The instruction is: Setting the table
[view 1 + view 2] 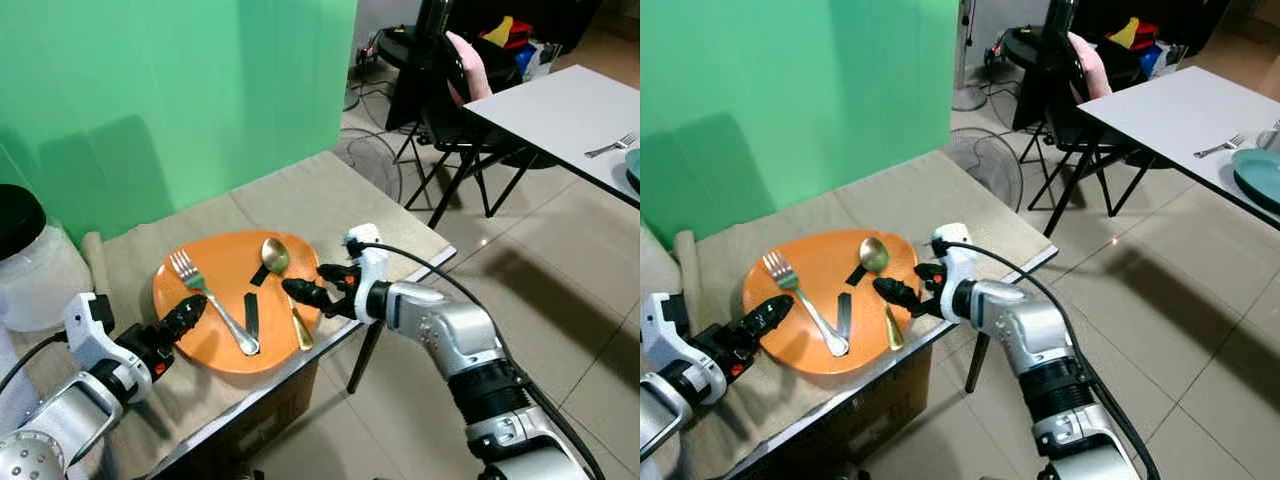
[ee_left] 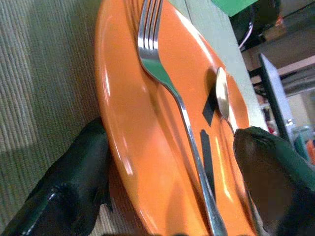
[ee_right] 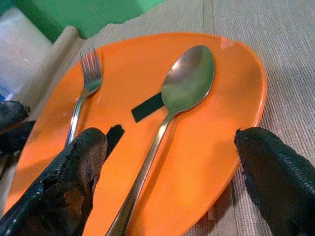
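Orange plate (image 1: pixel 200 295) holds fork (image 1: pixel 210 300), spoon (image 1: pixel 280 275); both end effectors (image 1: pixel 310 288) (image 1: pixel 185 315) wide.

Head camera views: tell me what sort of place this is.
Probably a staged indoor test room, not a lived-in dining room: a green backdrop behind the cloth-covered table, a floor fan, and cables on the tile floor.
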Robot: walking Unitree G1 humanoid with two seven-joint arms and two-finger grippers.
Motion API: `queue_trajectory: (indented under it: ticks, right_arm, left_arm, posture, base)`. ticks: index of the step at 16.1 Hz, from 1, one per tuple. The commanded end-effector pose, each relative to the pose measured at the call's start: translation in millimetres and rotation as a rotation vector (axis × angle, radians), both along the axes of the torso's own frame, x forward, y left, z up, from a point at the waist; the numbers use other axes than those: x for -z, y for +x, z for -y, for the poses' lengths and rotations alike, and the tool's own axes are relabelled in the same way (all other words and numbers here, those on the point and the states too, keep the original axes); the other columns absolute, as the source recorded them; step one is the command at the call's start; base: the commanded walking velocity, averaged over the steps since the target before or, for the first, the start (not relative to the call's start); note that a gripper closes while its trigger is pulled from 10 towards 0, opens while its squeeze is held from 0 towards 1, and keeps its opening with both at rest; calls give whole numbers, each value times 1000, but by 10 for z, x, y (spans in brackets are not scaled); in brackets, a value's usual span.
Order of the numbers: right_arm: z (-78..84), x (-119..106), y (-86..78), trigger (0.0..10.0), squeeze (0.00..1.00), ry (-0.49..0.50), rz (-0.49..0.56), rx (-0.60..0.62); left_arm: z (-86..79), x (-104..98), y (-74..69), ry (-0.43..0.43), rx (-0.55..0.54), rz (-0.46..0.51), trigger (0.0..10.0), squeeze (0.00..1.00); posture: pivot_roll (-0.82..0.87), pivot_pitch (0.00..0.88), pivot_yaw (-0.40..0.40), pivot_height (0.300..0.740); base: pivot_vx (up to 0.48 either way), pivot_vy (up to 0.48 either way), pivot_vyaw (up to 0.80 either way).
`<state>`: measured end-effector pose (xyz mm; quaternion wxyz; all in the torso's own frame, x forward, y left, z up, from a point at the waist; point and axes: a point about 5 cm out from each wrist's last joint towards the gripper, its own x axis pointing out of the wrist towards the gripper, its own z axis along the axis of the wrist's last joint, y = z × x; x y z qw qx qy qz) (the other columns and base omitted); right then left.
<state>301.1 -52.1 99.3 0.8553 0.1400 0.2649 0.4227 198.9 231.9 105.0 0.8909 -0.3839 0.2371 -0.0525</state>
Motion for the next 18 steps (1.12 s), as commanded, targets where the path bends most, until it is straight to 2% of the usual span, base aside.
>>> queue_trajectory:
  ticks: [1,3,4,5,6,7,10,14,18]
  right_arm:
    - [2,-1,-36,10000,0,36,-31,-10]
    - [15,-10,-32,10000,0,43,-36,-3]
    - [26,-15,-25,10000,0,44,-39,5]
    - [39,-22,-19,10000,0,42,-42,9]
    - [39,-24,-17,10000,0,43,-42,10]
    - [40,-28,-11,10000,0,44,-42,13]
    - [39,-52,10,10000,0,47,-34,23]
    - [56,-98,19,10000,0,72,-27,33]
    - [48,-143,23,10000,0,95,-15,34]
  left_arm:
    - [94,31,35,-69,38,-2,10000,0]
    - [108,9,57,-101,36,26,10000,0]
    - [103,-11,67,-118,28,43,6667,0]
    - [96,-21,65,-112,32,49,4000,0]
    - [98,-19,60,-113,32,50,431,0]
    - [103,-8,52,-121,29,46,0,0]
    - [114,28,14,-125,28,30,0,0]
    - [96,-52,-63,-153,35,100,0,0]
    - [153,-52,-127,-175,81,115,0,0]
  posture:
    - [-42,30,-42,740]
    - [-44,29,-41,740]
    - [-46,30,-40,740]
    - [-45,30,-41,740]
    - [-42,31,-42,740]
    - [-41,31,-42,740]
    - [-42,29,-40,740]
    - [-41,29,-42,740]
    - [-42,26,-46,740]
  base:
    - [0,0,0]
    - [0,0,0]
    - [0,0,0]
    - [0,0,0]
    - [0,0,0]
    - [0,0,0]
    - [0,0,0]
    - [0,0,0]
    - [0,0,0]
